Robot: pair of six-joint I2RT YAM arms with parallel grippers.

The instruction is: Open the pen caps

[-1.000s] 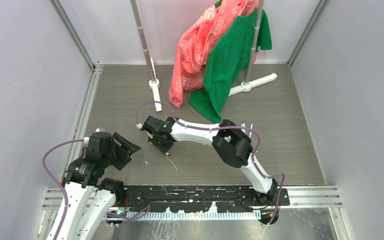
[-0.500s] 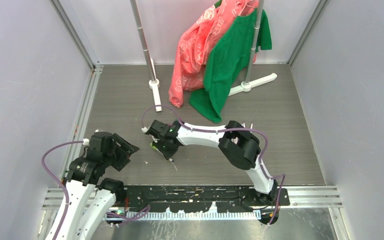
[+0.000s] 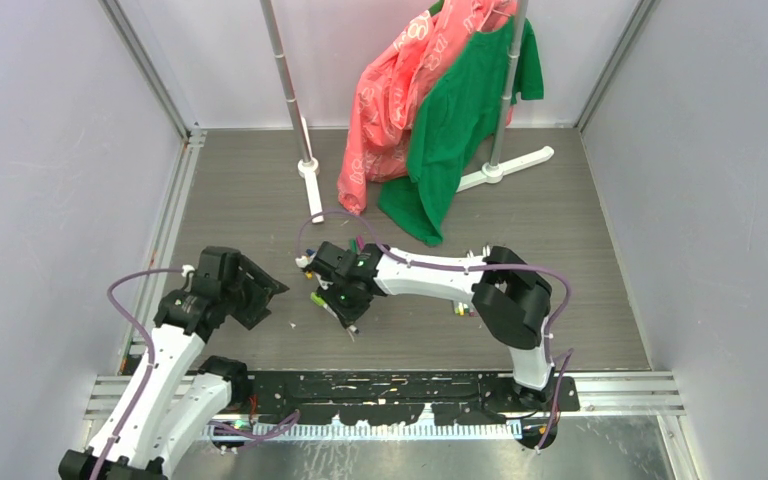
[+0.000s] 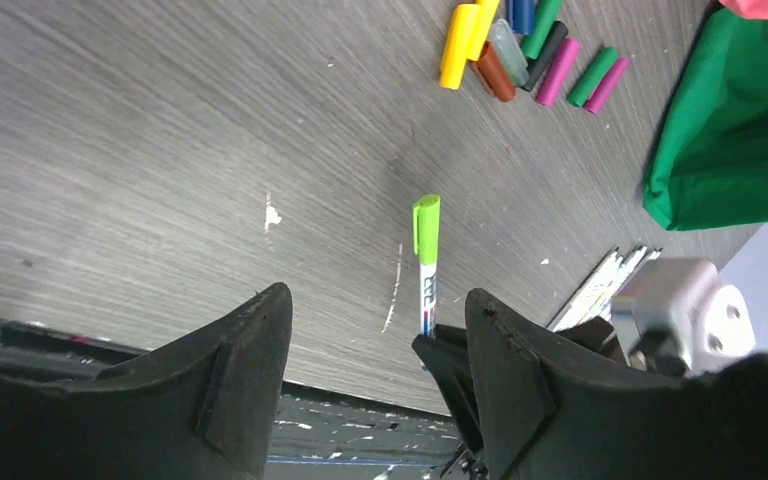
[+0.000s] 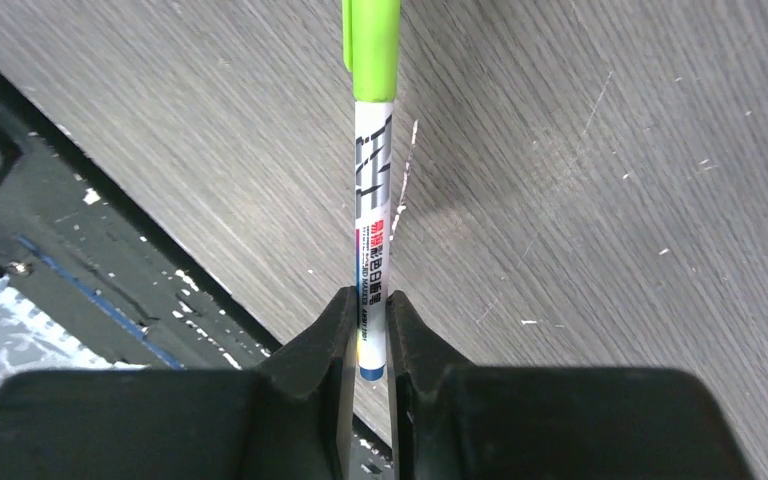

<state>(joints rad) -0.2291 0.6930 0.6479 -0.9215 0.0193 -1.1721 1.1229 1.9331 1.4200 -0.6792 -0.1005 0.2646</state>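
My right gripper [image 5: 367, 300] is shut on the bare end of a white-barrelled pen [image 5: 372, 200]. Its lime green cap [image 5: 371, 40] is still on and points away from the jaws. In the top view this gripper [image 3: 341, 309] holds the pen low over the floor, with the cap [image 3: 317, 297] aimed left. My left gripper [image 3: 265, 297] is open and empty, a short way left of the cap. Its wrist view shows the pen [image 4: 427, 290] ahead between its spread jaws [image 4: 375, 300]. A pile of loose caps [image 4: 520, 45] lies beyond, and uncapped white barrels [image 4: 605, 280] lie to the right.
A clothes rack stands at the back with a red garment [image 3: 395, 90] and a green shirt [image 3: 460, 120] hanging to the floor, its feet [image 3: 310, 185] spread out. The black base plate [image 3: 400, 385] runs along the near edge. Walls close both sides.
My right gripper has carried the green-capped pen to the right and nearer to the base. My left arm has come down a little.
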